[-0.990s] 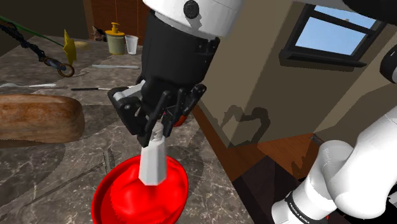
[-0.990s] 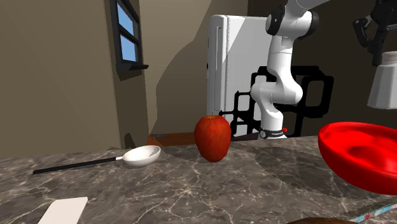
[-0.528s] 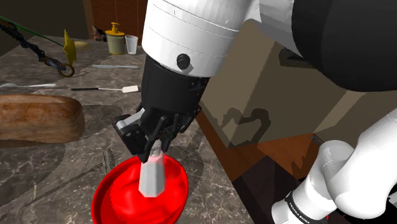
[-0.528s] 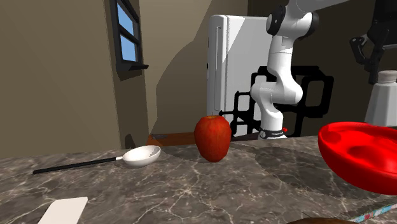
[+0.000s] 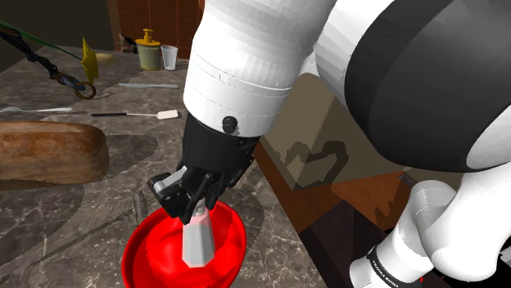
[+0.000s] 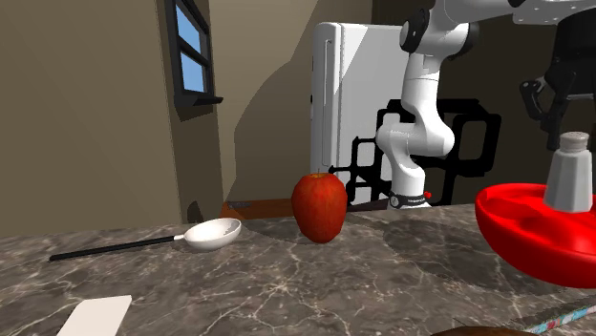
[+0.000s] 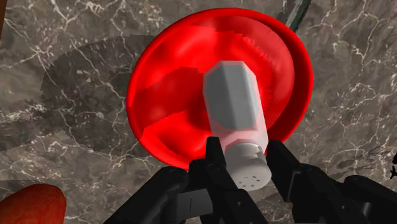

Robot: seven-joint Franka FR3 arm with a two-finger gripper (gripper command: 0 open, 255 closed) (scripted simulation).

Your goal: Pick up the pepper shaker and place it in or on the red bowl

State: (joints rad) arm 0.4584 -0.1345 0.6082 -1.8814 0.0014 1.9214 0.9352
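Observation:
A grey pepper shaker [image 5: 196, 240] with a pale perforated cap hangs base-down inside the red bowl [image 5: 144, 260] on the marble counter. My black gripper [image 5: 199, 211] is shut on the shaker's cap end. In the second exterior view the pepper shaker [image 6: 570, 177] stands upright just inside the red bowl [image 6: 521, 239], with the gripper [image 6: 571, 136] above it at the cap. In the wrist view the black fingers [image 7: 216, 164] clasp the cap of the pepper shaker [image 7: 236, 108] over the middle of the red bowl [image 7: 162, 102].
A red apple [image 6: 319, 206] and a white spoon [image 6: 212, 234] lie on the counter beside the bowl. A loaf of bread [image 5: 49, 153], a cup [image 5: 169, 56], a jar [image 5: 148, 51] and utensils sit farther back. The counter's edge [image 5: 274, 204] runs close by the bowl.
The gripper has lowered steadily with the shaker, bringing it from above the bowl's rim down into the bowl. The grip has stayed shut.

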